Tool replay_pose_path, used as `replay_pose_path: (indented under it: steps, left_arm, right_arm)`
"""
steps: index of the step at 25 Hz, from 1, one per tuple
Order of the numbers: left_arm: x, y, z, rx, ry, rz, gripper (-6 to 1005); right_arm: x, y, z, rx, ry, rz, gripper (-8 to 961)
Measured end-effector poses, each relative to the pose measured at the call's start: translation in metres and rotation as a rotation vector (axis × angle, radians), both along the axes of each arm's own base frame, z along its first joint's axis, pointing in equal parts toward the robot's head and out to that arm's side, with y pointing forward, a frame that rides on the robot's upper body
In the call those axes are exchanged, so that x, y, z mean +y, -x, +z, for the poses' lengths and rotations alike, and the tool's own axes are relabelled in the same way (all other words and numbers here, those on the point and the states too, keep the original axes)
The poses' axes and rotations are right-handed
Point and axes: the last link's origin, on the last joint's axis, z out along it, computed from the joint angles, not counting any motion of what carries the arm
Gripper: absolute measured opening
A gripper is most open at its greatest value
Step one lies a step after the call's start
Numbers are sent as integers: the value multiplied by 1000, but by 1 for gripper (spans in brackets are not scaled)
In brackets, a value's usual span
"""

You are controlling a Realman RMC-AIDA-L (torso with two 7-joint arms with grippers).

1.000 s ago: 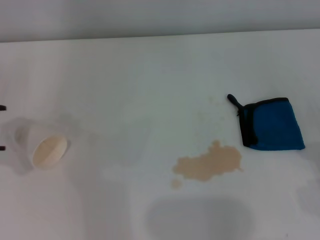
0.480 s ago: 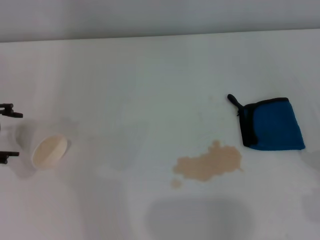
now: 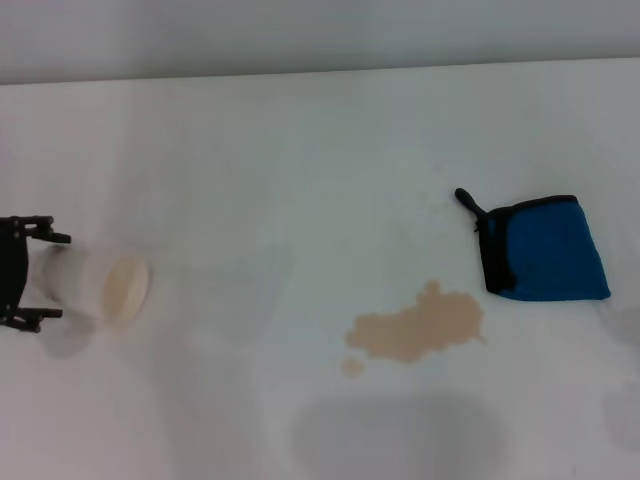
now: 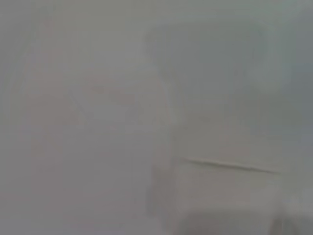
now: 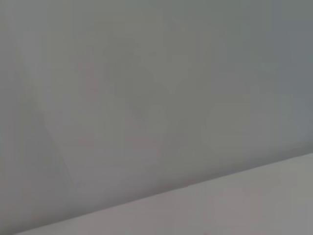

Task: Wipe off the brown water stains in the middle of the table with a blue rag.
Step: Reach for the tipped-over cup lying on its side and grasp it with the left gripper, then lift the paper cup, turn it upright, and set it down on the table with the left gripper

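At the left edge of the head view the left claw [image 3: 40, 275] is clenched around a white paper cup [image 3: 95, 286], one black finger [image 3: 45, 232] above it and one below; the cup lies tipped on its side with its tan-lined mouth facing the table's middle, and the arm behind the claw is cut off by the frame. The blue rag [image 3: 545, 250] lies folded on the right side of the table [image 3: 250, 150], its black loop tab pointing away toward the far left. The brown water stains [image 3: 420, 326] spread just in front and to the left of the rag, apart from it, with a small droplet beside the near-left end. The right claw is out of sight, and both wrist views are featureless grey haze.
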Motion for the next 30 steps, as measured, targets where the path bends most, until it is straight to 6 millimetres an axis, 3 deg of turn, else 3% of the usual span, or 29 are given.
replay_pose_path:
  steps: [11,17,25,30]
  left_arm:
    - [4,-8,-17,-25,15,-20,835]
    - [2,-3,-22,-32,8,-1,831]
    - [-4,3,-25,-36,7,2,790]
    - [0,-7,-17,-136,-57,1,741]
  right_arm:
    - [-3,1,-2,2,13,5,861]
    - [-4,1,-2,2,13,4,861]
    - [-2,2,-1,-10,21,19,861]
    - [0,3,0,-15,20,31,861]
